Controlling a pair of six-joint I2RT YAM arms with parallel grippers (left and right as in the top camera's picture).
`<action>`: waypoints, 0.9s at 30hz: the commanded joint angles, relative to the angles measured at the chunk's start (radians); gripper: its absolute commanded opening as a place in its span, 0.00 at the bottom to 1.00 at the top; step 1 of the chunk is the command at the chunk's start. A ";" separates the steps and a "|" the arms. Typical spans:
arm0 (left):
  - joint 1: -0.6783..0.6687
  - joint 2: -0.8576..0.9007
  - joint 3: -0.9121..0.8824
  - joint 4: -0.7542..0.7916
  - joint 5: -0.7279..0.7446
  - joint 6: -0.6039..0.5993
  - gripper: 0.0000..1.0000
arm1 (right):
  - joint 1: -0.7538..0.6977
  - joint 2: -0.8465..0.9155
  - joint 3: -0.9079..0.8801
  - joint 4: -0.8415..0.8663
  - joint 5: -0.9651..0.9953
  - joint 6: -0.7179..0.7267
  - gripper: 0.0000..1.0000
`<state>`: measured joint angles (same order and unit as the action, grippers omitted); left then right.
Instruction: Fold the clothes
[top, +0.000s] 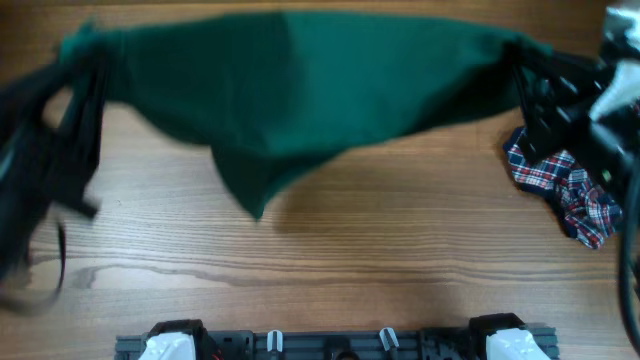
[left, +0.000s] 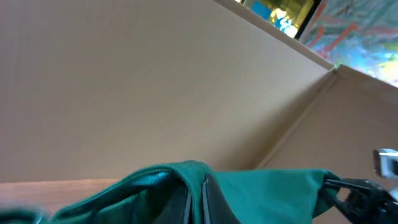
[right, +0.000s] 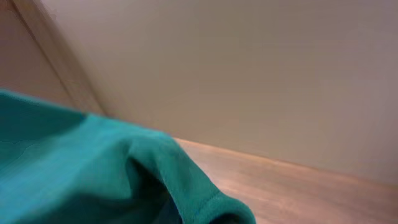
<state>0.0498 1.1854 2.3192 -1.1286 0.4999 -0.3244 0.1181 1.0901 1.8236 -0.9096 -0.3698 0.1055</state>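
A dark green garment (top: 300, 85) hangs stretched above the wooden table, held up at both ends, with a loose point drooping toward the table's middle. My left gripper (top: 88, 55) is shut on its left corner. In the left wrist view the cloth (left: 261, 193) is pinched between the dark fingers (left: 219, 208). My right gripper (top: 518, 52) is shut on the right corner. Green fabric (right: 124, 168) drapes over and hides that gripper's fingers in the right wrist view. A navy-red-white plaid garment (top: 570, 190) lies crumpled at the right, under the right arm.
The wooden table (top: 400, 250) shows bare in front of the hanging cloth. The arm bases (top: 330, 342) sit along the near edge. A beige wall (left: 155, 81) rises behind the table.
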 joint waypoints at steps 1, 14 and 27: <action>0.000 -0.061 -0.002 -0.057 -0.026 -0.050 0.04 | 0.003 -0.066 0.013 -0.061 0.006 0.029 0.04; 0.000 0.384 -0.011 -0.387 -0.303 -0.031 0.04 | 0.003 0.376 0.040 -0.281 -0.059 -0.029 0.04; -0.001 1.136 -0.011 0.164 -0.288 -0.019 0.45 | 0.008 0.997 0.040 0.240 0.024 -0.057 0.67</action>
<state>0.0494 2.3230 2.2971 -1.0283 0.2188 -0.3546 0.1284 2.0712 1.8549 -0.7334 -0.4091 0.0673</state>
